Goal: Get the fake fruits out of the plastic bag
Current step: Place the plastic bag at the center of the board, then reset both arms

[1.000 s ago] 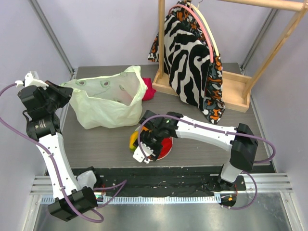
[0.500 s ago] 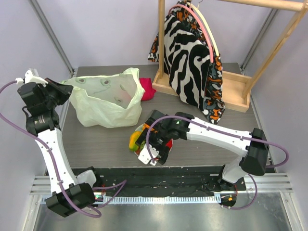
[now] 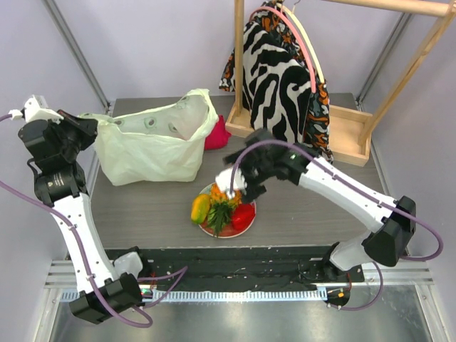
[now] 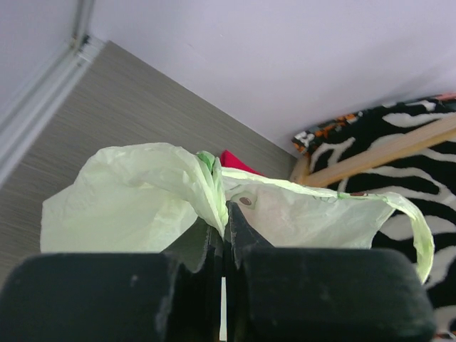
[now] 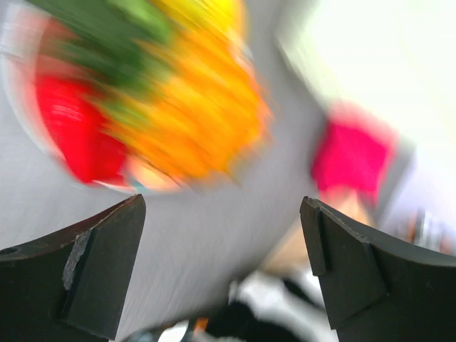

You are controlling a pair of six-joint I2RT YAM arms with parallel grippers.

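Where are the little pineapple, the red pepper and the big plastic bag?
pineapple (image 3: 219, 211): top view, on its green leaves.
red pepper (image 3: 243, 215): top view, on the middle of its red body.
plastic bag (image 3: 146, 153): top view, on its near side wall.

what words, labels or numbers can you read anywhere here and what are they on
No text can be read in any view.
plastic bag: small grey printed marks near its top edge, too small to read.
patterned cloth bag on the wooden rack: zebra-like print only, no lettering visible.
Right wrist view: too blurred to read anything.
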